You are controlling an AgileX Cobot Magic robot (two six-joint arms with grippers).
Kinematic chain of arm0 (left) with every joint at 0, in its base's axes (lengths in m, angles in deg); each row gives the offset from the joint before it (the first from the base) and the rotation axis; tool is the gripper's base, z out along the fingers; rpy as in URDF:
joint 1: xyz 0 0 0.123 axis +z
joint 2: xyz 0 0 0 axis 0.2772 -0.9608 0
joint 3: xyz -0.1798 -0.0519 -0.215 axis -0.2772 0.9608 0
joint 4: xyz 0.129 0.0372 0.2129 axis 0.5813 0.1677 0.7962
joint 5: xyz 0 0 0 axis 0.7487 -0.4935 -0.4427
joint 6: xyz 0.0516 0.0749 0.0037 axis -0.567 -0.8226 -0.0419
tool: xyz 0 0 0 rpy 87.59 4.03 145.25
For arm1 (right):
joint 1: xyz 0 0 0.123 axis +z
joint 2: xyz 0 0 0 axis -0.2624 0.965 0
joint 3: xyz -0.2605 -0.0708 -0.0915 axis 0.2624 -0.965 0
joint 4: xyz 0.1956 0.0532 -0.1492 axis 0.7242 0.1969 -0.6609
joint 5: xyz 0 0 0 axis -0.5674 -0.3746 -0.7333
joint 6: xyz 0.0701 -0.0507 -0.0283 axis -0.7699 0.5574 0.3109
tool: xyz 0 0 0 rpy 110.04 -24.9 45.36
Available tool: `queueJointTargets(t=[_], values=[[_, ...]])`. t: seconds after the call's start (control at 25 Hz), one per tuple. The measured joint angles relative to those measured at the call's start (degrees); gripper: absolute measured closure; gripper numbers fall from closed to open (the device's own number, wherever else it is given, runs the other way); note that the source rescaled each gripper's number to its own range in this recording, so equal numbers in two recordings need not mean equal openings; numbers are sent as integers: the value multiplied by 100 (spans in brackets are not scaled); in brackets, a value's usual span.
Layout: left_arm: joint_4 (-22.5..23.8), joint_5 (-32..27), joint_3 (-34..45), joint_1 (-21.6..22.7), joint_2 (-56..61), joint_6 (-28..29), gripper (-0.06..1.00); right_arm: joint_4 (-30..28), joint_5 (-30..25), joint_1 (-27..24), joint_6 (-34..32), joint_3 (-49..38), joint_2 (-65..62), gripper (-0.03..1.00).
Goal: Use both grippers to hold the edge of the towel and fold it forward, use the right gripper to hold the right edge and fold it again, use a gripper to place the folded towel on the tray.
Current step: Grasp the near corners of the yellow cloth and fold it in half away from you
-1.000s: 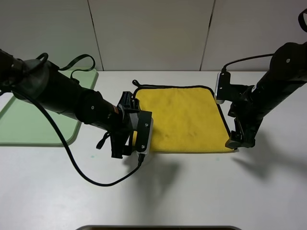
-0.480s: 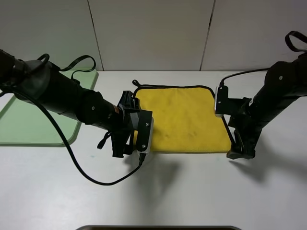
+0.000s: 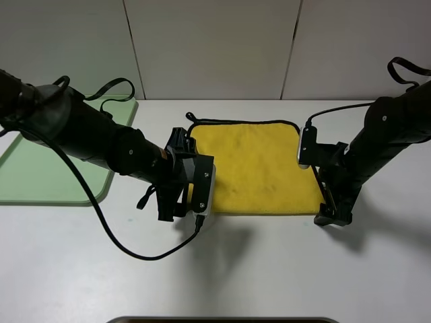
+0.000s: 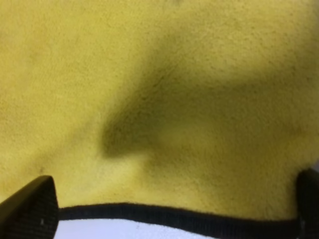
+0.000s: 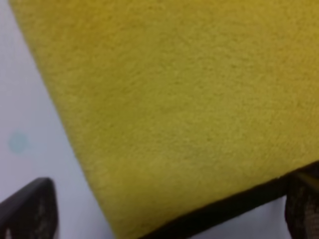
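The yellow towel (image 3: 250,165) lies flat in the middle of the table, with its black corner loop (image 3: 190,118) at the far left. My left gripper (image 3: 176,212) is down at the towel's near left corner. In the left wrist view its fingertips (image 4: 30,209) stand wide apart, with the black edge (image 4: 164,213) between them. My right gripper (image 3: 331,217) is down at the near right corner. Its fingertips (image 5: 30,209) are also wide apart around the black edge (image 5: 219,206). The pale-green tray (image 3: 60,168) lies at the far left.
White table (image 3: 269,269) all around. A black cable (image 3: 121,245) from the left arm loops over the table in front of the tray. A white panelled wall (image 3: 215,47) stands behind the table.
The right arm has swung down and a little toward the towel's near right corner. The left arm and the towel have not moved.
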Motion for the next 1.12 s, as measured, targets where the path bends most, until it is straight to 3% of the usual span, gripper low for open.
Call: queueJointTargets(t=[0.32,0.4,0.6,0.76,1.04,1.12], values=[[0,5,0,0,0,0,5,0,-25,0,-17,11,27,-2],[0,-13,0,0,-6,0,8,25,-97,0,-66,11,27,7],[0,-32,0,-6,-29,0,20,91,-98,0,-107,11,47,42],[0,-44,5,-6,-68,-4,38,85,-41,0,-140,11,47,64],[17,-243,27,-6,-128,-22,89,21,89,0,-217,11,64,89],[17,-268,27,-6,-128,-22,93,4,115,0,-230,11,64,94]])
